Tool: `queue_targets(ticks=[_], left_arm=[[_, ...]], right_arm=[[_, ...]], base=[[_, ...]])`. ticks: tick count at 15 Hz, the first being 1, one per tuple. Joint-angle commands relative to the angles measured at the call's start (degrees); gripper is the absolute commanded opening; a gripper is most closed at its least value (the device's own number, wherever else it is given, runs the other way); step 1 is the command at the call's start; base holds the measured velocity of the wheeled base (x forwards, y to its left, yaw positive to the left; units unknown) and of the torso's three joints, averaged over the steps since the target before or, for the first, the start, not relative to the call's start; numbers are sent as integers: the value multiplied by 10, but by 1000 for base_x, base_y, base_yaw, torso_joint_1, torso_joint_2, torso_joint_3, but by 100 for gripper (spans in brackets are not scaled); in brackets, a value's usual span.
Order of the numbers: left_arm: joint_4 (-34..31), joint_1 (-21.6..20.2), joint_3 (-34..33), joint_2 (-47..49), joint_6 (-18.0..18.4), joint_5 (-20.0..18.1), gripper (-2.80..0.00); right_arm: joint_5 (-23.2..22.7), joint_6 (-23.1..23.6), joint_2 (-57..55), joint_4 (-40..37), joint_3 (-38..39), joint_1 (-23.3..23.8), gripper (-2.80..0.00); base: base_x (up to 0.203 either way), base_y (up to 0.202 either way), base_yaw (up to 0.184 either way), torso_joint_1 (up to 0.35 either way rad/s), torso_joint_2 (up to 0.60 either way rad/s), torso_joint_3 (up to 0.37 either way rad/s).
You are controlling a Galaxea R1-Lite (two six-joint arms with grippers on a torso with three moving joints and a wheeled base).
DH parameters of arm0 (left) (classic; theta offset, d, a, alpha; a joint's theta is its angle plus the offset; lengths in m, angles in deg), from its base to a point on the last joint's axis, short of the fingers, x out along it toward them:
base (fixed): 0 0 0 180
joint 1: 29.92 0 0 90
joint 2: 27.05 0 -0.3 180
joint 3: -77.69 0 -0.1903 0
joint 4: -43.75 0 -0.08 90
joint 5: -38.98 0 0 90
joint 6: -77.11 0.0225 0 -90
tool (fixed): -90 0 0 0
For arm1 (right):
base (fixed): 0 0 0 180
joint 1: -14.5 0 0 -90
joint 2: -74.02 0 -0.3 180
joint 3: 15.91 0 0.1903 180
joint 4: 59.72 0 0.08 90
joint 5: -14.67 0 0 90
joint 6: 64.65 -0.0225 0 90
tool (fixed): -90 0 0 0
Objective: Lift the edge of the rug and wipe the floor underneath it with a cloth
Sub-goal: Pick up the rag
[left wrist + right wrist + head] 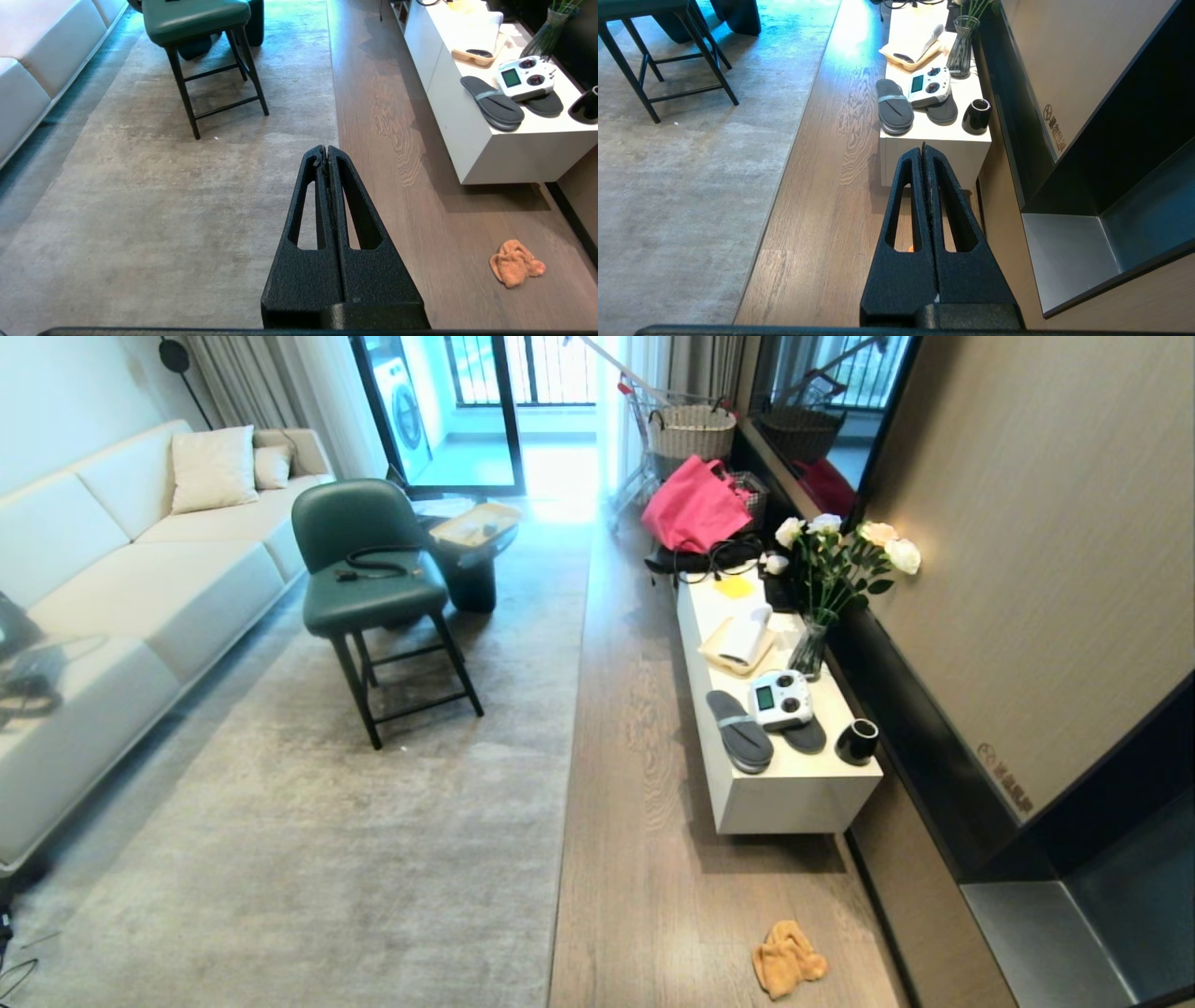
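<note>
The pale grey rug lies flat, and its rug edge (pixel 569 756) (pixel 332 84) (pixel 784 172) runs straight along the brown plank floor (pixel 635 859) (pixel 420 224) (pixel 822 205). A crumpled orange-yellow cloth (pixel 787 959) (pixel 515 262) lies on the floor near the low white cabinet's front end. In the right wrist view only a speck of the cloth (pixel 915 247) shows through a finger slot. My left gripper (pixel 327 148) hangs above the rug edge, shut and empty. Shut and empty too, my right gripper (pixel 923 148) is over the floor strip. Neither arm shows in the head view.
A green chair (pixel 369 569) stands on the rug, with a dark side table (pixel 471 555) behind it. A white sofa (pixel 112 588) lines the left. The white cabinet (pixel 794 793) carries slippers, a controller, a black cup and a flower vase. A pink bag (pixel 695 504) sits beyond.
</note>
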Motion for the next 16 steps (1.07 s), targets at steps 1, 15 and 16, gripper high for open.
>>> queue_targets(ticks=[1,15,16], left_arm=[[0,0,-1,0,0,0,-280],[0,0,0,0,0,0,-280],[0,0,0,0,0,1,-280]], right_arm=[[0,-2,-1,0,0,1,-280],[0,-17,-1,0,0,0,-280],[0,-17,-1,0,0,1,-280]], base=[[0,0,0,0,0,0],[0,0,0,-19,45,25],[0,0,0,-56,193,96]])
